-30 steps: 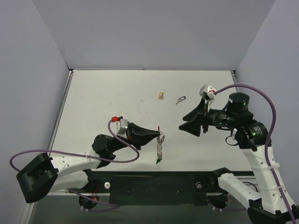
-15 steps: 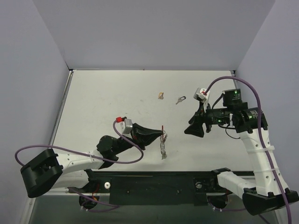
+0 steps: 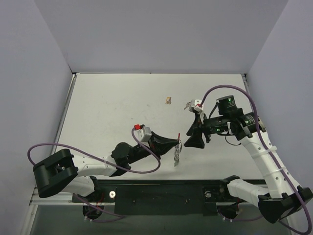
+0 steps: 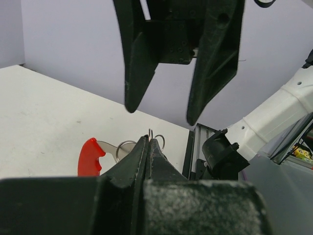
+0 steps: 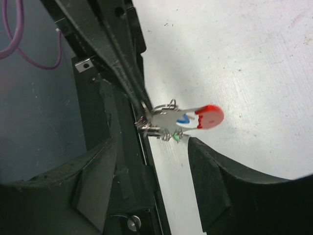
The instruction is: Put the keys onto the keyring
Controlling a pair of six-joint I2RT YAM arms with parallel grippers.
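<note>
My left gripper (image 3: 178, 144) is shut on the thin ring of the keyring (image 3: 176, 155), held above the table's near middle with its chain hanging down. In the left wrist view the ring (image 4: 150, 135) pokes out of the closed jaws, and a red tag (image 4: 90, 156) sticks out to the left. My right gripper (image 3: 192, 140) is open, just right of the keyring. In the right wrist view the keyring (image 5: 168, 119) with its red, white and blue tag (image 5: 209, 116) lies just ahead of my open right fingers (image 5: 212, 186). One small key (image 3: 188, 105) lies farther back on the table.
A small tan scrap (image 3: 168, 100) lies on the table left of the key. The black rail (image 3: 161, 196) carrying the arm bases runs along the near edge. Grey walls close in the table's left, back and right sides.
The left gripper carried the keyring to the right. The right gripper swung left and towards the near edge, coming up close beside the keyring. The key stayed put.
</note>
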